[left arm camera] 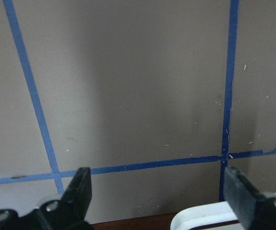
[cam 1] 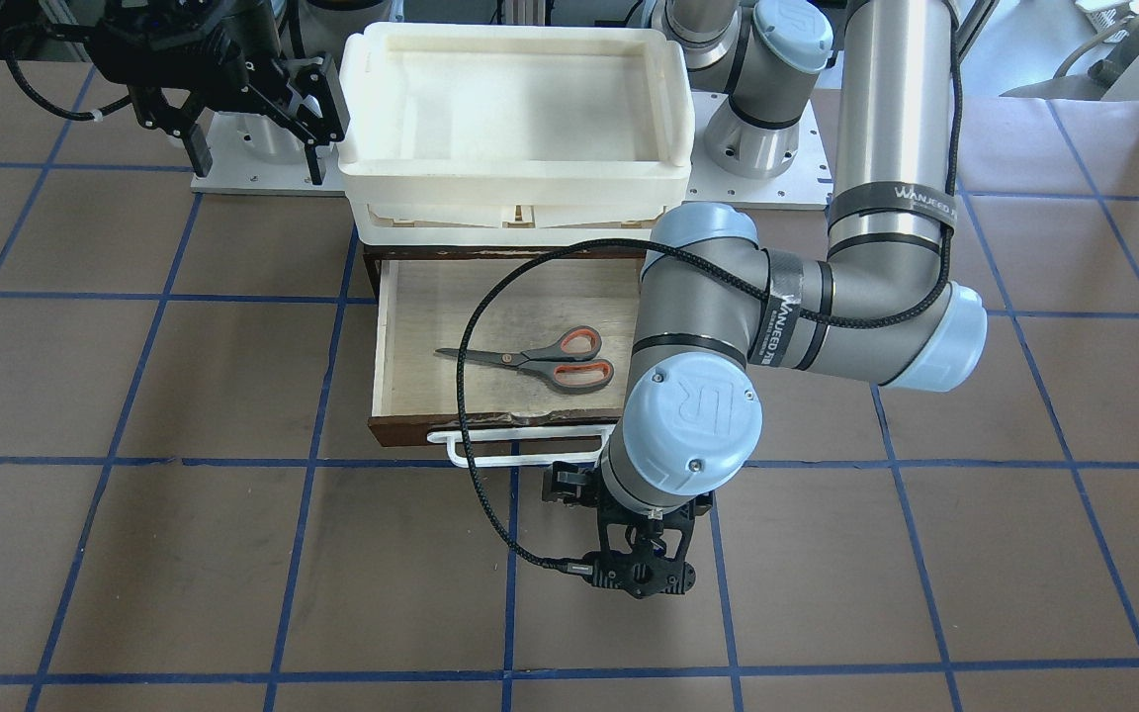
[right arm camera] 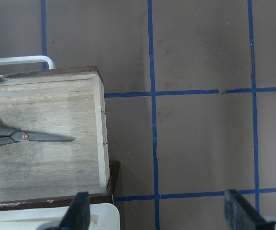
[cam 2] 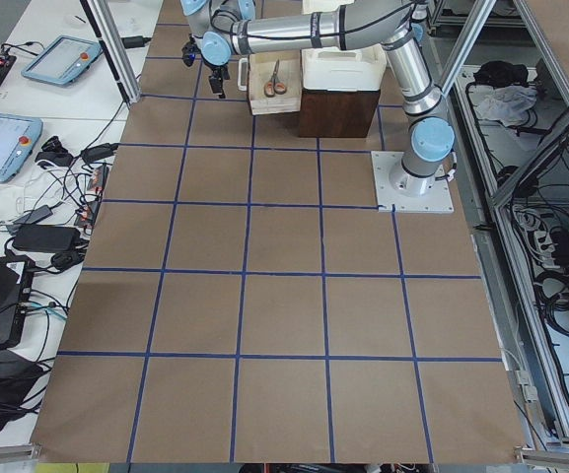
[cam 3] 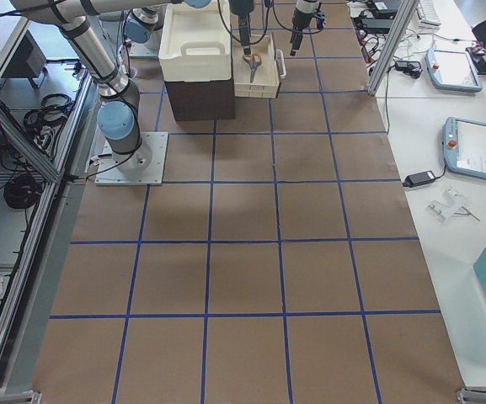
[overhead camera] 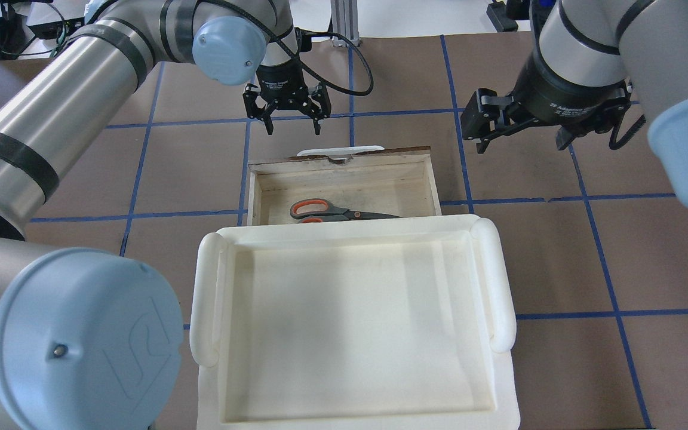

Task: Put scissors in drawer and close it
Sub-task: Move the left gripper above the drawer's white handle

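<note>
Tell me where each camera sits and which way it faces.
Front-facing: across the table, facing the robot; left arm crossing the open light-plywood drawer.
Overhead: behind its shoulders, looking forward-down on the white plastic tray; both arms.
Exterior left: table's end, left arm nearest.
Exterior right: opposite end, right arm nearest.
Left wrist: down at brown table; open left gripper.
Right wrist: down at drawer corner; open right gripper.
Shared: front-facing and overhead show the grey-handled scissors in the drawer.
</note>
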### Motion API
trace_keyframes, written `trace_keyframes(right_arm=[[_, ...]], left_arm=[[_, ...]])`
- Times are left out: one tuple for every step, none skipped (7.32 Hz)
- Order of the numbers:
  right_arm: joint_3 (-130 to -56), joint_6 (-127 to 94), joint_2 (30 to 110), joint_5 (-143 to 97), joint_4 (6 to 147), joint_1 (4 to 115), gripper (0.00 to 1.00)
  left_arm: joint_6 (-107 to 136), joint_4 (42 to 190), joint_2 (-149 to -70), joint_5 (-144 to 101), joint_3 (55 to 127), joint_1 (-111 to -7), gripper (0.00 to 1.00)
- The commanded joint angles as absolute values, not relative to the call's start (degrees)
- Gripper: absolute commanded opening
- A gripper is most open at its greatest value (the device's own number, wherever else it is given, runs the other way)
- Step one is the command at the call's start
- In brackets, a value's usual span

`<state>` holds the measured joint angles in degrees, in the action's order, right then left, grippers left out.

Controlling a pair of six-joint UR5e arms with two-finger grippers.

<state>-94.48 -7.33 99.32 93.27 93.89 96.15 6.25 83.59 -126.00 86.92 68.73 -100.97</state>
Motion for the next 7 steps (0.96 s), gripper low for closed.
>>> trace_keyframes(right_arm=[[-94.5,-6.9,99.2,93.3,94.0,96.2,1.00],[-94.5,-6.8,99.2,93.1,93.9,96.2,1.00],[-94.5,-6.6,99.3,93.2,93.8,96.2,1.00],[-94.5,-6.5,99.3,93.3,93.7,96.1,1.00],[-94.5,-6.5,99.4,93.3,93.6,96.1,1.00],[-94.5,-6.4,99.3,93.2,93.8,96.1,1.00],[-94.5,-6.4,99.3,93.1,93.8,96.1,1.00]], left_arm=[[7.3,82.5,-127.4,86.7,68.6,-101.6,1.00],[7.3,82.5,-127.6,86.7,68.6,-101.7,1.00],[7.3,82.7,-127.7,85.0,68.6,-101.7,1.00],[7.3,83.4,-127.7,83.3,68.6,-101.7,1.00],[7.3,84.2,-127.7,83.2,68.6,-101.7,1.00],[7.3,85.3,-127.7,82.6,68.6,-101.6,1.00],[7.3,85.5,-127.6,82.0,68.7,-101.7,1.00]])
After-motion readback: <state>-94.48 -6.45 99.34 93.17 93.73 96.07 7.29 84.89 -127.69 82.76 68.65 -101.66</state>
